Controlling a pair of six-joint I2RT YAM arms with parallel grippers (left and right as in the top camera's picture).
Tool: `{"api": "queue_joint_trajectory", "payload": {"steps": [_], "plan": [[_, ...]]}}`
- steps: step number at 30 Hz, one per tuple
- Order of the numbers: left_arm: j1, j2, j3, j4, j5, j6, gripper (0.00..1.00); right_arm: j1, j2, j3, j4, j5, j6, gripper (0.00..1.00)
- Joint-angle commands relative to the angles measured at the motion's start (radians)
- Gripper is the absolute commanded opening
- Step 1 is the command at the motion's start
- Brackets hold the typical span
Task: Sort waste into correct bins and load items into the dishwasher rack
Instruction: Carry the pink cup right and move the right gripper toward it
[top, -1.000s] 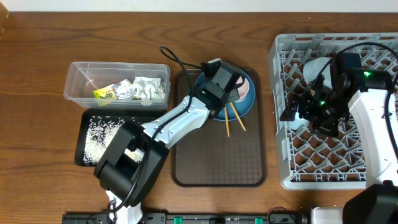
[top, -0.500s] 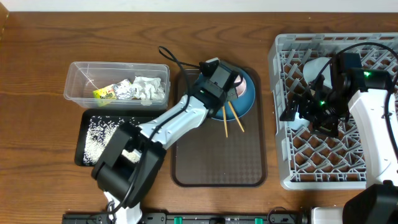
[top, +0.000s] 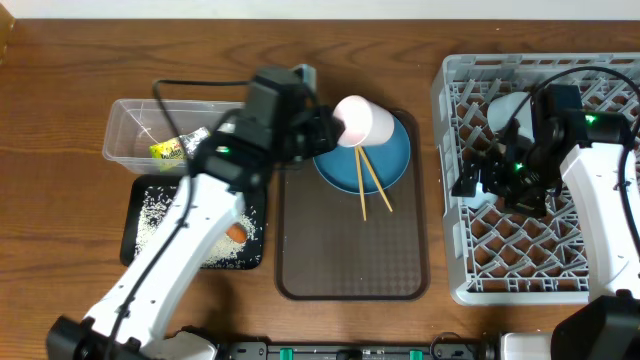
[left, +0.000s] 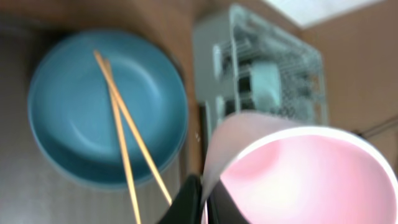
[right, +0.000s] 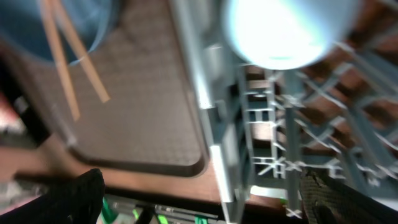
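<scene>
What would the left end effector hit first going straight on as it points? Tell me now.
Probably the dishwasher rack's near wall: the left end effector, clamping the pink cup, points right across the blue plate's rim. Height is unclear.

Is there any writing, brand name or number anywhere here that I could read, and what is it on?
None can be read.
The yellow-green wrapper in the clear tub may carry print, but it is too small to tell.
The pale pink cup, blue plate and grey rack show no markings.
</scene>
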Motion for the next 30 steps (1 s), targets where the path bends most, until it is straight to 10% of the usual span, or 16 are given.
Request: {"api": "queue_joint_trajectory", "payload": {"steps": [1, 6, 14, 30], "plan": [[0.084, -0.016, 0.002, -0.052, 0.412, 0.095, 0.06, 0.006, -0.008, 0.018, -0.014, -0.311, -0.318, 0.99], [0.168, -0.011, 0.001, -0.060, 0.781, 0.199, 0.06, 0.006, -0.008, 0.018, -0.100, -0.756, -0.709, 0.99], [0.163, -0.011, 0.001, -0.059, 0.963, 0.210, 0.06, 0.008, -0.008, 0.018, -0.311, -0.993, -1.230, 0.99], [0.087, -0.011, 0.001, -0.059, 0.892, 0.218, 0.06, 0.129, -0.008, 0.018, -0.317, -1.168, -1.378, 0.99]]}}
